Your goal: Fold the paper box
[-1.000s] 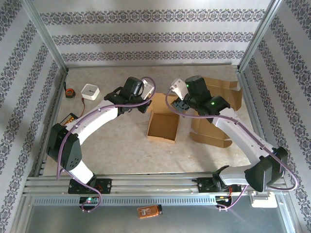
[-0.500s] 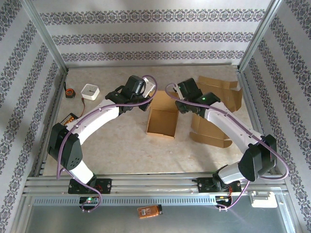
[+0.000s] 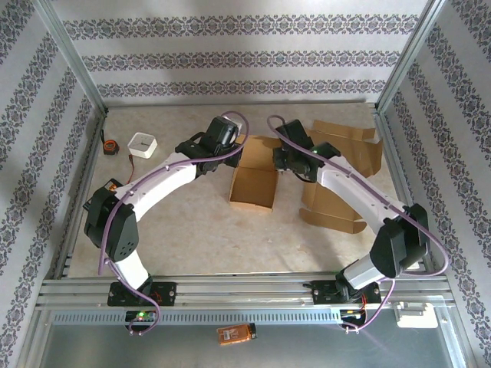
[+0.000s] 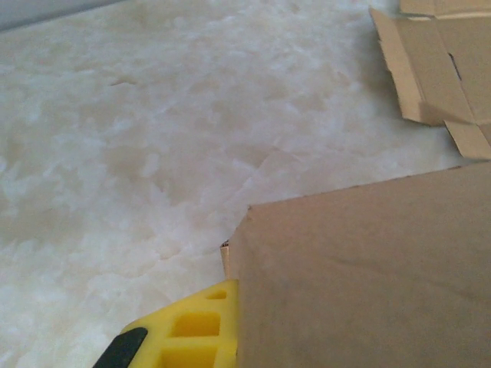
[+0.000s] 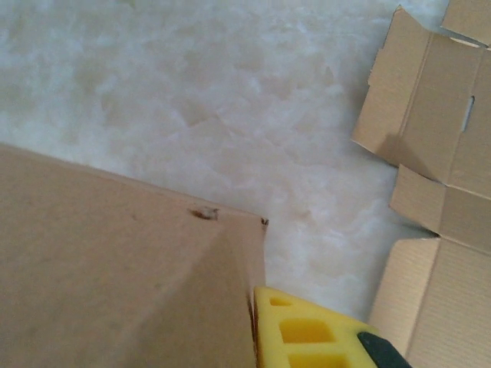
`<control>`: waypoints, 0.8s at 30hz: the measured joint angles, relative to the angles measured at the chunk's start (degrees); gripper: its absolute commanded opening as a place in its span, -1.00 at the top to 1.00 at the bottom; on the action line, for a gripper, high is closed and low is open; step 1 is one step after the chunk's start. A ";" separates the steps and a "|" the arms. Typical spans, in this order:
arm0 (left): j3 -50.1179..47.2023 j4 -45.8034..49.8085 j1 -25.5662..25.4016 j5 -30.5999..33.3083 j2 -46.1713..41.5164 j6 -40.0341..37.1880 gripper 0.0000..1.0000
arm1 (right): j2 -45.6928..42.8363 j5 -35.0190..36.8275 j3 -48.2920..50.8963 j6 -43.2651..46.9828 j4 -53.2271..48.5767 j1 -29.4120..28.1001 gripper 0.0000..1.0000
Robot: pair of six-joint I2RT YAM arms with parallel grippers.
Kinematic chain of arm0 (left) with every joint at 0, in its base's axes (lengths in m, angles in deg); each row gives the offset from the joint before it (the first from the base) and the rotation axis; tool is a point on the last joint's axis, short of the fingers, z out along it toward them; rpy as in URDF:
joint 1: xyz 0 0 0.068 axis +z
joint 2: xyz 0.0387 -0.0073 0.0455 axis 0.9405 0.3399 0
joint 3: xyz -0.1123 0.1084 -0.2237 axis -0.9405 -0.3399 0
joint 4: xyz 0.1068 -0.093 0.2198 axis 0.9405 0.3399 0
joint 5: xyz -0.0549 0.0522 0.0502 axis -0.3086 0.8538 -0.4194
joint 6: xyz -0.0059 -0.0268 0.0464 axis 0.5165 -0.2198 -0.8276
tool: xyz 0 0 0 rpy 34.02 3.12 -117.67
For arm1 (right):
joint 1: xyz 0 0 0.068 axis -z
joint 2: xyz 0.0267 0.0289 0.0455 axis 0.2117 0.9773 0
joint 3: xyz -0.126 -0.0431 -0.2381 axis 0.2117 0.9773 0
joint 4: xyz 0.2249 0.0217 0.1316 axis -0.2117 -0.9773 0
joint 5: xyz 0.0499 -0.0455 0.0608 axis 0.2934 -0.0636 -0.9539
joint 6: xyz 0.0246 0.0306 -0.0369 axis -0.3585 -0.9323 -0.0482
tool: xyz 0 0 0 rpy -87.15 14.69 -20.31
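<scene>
The brown paper box (image 3: 254,188) stands open-topped in the middle of the table, with a flap lying back from its far edge. My left gripper (image 3: 232,151) is at the box's far left corner. In the left wrist view one yellow finger (image 4: 192,333) presses on the cardboard wall (image 4: 368,268), which hides the other finger. My right gripper (image 3: 281,159) is at the far right corner. Its yellow finger (image 5: 307,337) lies against the box wall (image 5: 115,268), with the other finger hidden behind the card.
Flat cardboard blanks lie to the right (image 3: 336,207) and at the back right (image 3: 354,142). A white square box (image 3: 143,144) and a tape measure (image 3: 112,146) sit at the back left. An orange and black device (image 3: 107,186) lies by the left rail.
My right arm swung down to the box's far right corner and its jaws closed on the wall. The left arm and the box shifted slightly.
</scene>
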 measured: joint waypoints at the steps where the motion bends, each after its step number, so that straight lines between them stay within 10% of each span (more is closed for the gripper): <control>1: 0.00 -0.57 0.00 0.79 0.31 1.20 0.94 | 1.05 0.26 -0.76 -1.92 0.68 0.02 0.79; 24: -12.90 -22.53 -0.26 5.92 1.33 10.29 0.87 | 9.20 3.65 4.44 -9.62 21.49 0.79 0.86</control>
